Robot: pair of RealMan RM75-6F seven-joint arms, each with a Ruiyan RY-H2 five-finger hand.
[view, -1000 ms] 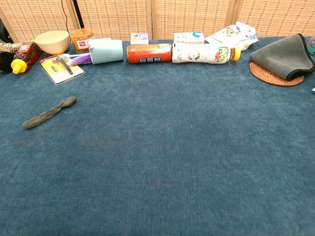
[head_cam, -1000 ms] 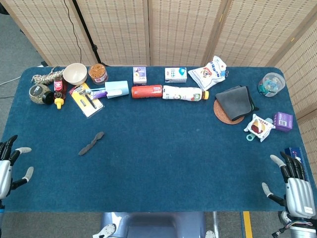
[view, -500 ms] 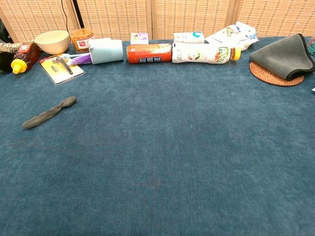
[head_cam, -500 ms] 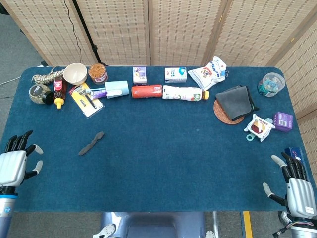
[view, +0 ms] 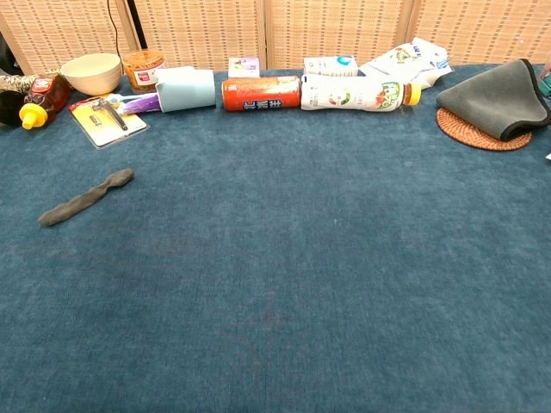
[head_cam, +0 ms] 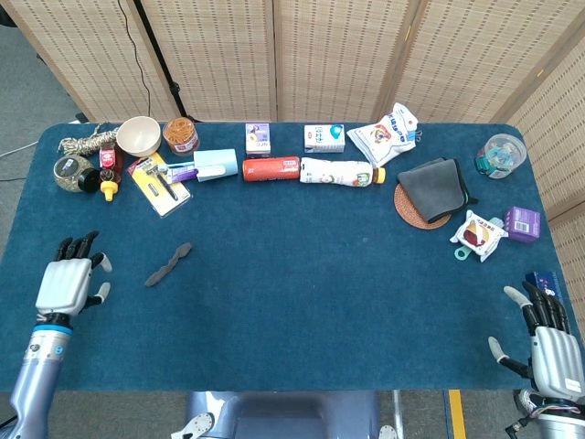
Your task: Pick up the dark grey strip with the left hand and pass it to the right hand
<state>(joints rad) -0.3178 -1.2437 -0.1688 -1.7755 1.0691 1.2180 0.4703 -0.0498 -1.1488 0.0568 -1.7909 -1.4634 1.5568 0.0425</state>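
Note:
The dark grey strip (head_cam: 168, 264) (view: 84, 199) lies flat and slanted on the blue table (head_cam: 292, 302), left of centre. My left hand (head_cam: 69, 282) hovers over the table's left part, a short way left of the strip, empty with its fingers apart. Down at the near right corner my right hand (head_cam: 547, 346) sits with fingers spread and nothing in it. The chest view shows neither hand.
Along the far edge runs a row of objects: a bowl (head_cam: 138, 135), a jar (head_cam: 180, 135), a carded tool (head_cam: 161, 183), a light blue cup (head_cam: 216, 165), a red can (head_cam: 271, 168) and a white bottle (head_cam: 340, 172). A grey cloth on a coaster (head_cam: 431, 190) and snack packs (head_cam: 482, 234) sit at right.
My left hand has come in from the table's left edge, moving right and forward toward the strip. The strip has not moved. The right hand has barely shifted.

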